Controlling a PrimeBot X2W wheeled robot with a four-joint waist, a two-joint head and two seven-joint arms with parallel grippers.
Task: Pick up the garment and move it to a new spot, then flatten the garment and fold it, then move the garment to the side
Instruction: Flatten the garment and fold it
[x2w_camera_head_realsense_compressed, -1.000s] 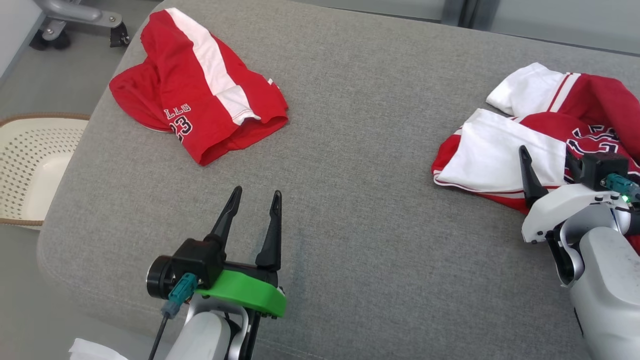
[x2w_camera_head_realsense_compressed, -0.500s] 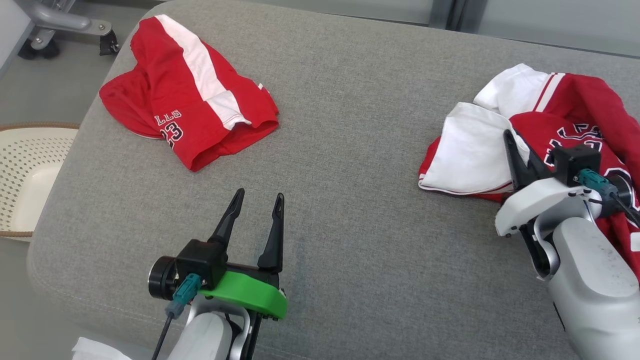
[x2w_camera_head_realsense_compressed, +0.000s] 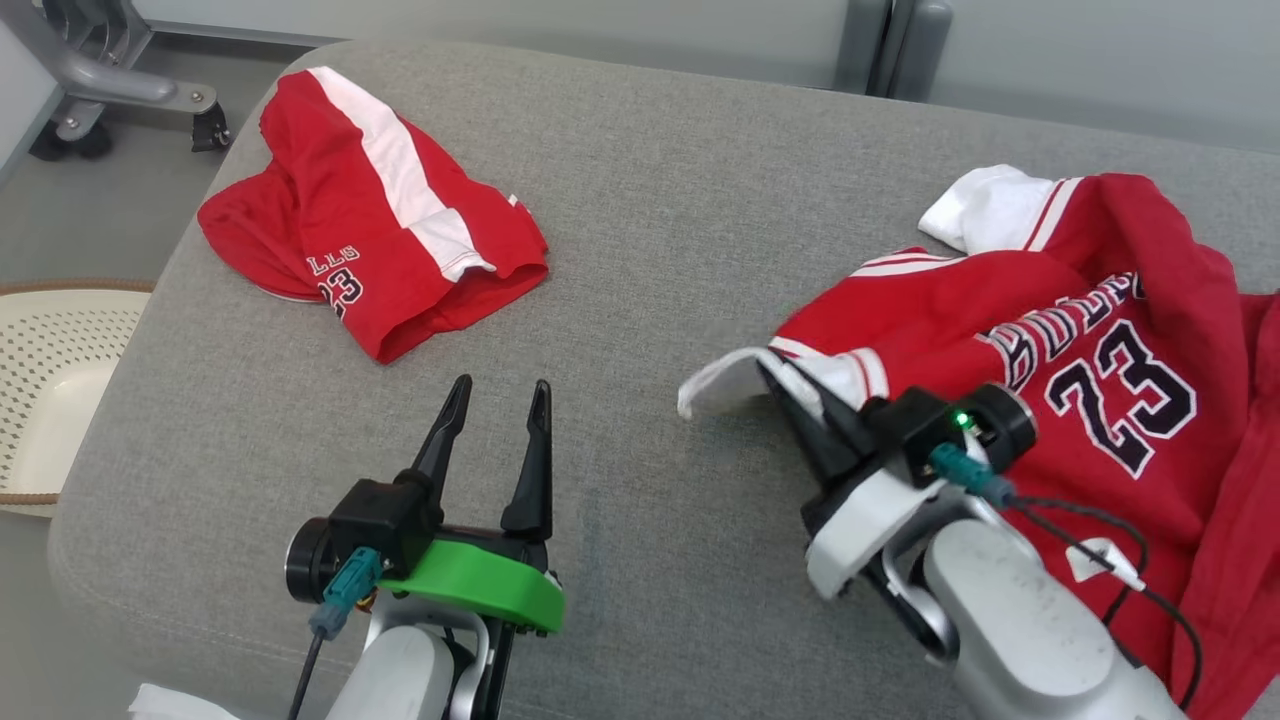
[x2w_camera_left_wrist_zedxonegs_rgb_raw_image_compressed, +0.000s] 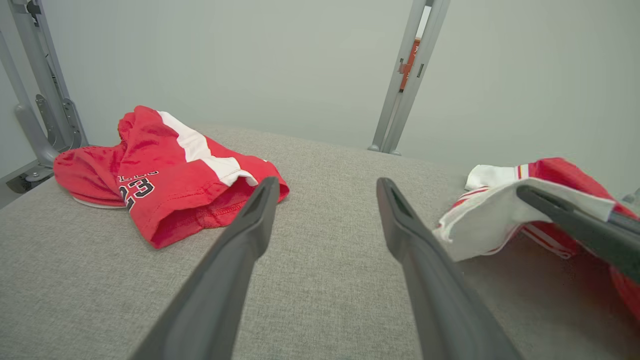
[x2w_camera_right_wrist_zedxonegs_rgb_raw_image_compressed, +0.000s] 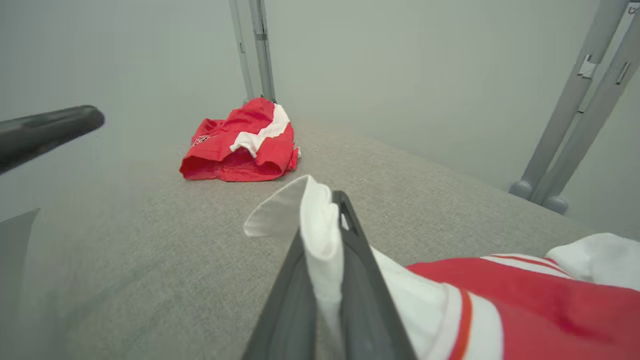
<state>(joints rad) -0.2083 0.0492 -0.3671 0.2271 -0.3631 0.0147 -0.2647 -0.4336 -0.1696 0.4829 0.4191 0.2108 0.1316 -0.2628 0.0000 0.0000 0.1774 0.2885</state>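
Plainly, the right gripper (x2w_camera_head_realsense_compressed: 790, 390) has its two dark fingers pinched together on a white hem (x2w_camera_head_realsense_compressed: 720, 385) of the red and white cloth jersey (x2w_camera_head_realsense_compressed: 1090, 330) (black 23 facing up). The jersey lies rumpled on the right of the grey fabric cushion (x2w_camera_head_realsense_compressed: 650, 250). The left gripper (x2w_camera_head_realsense_compressed: 502, 385) hovers over the near edge, fingers spread and empty. Crumpled red shorts with a white stripe (x2w_camera_head_realsense_compressed: 380, 240) lie at the far left.

A grey woven-fabric cushioned surface (x2w_camera_head_realsense_compressed: 680, 180) stands before a plain pale grey wall (x2w_camera_left_wrist_zedxonegs_rgb_raw_image_compressed: 250, 60), with twin grey metal posts (x2w_camera_head_realsense_compressed: 890, 45) behind it and a castered metal frame (x2w_camera_head_realsense_compressed: 120, 85) and cream perforated basket (x2w_camera_head_realsense_compressed: 50, 345) on the grey floor (x2w_camera_head_realsense_compressed: 110, 215) at left.
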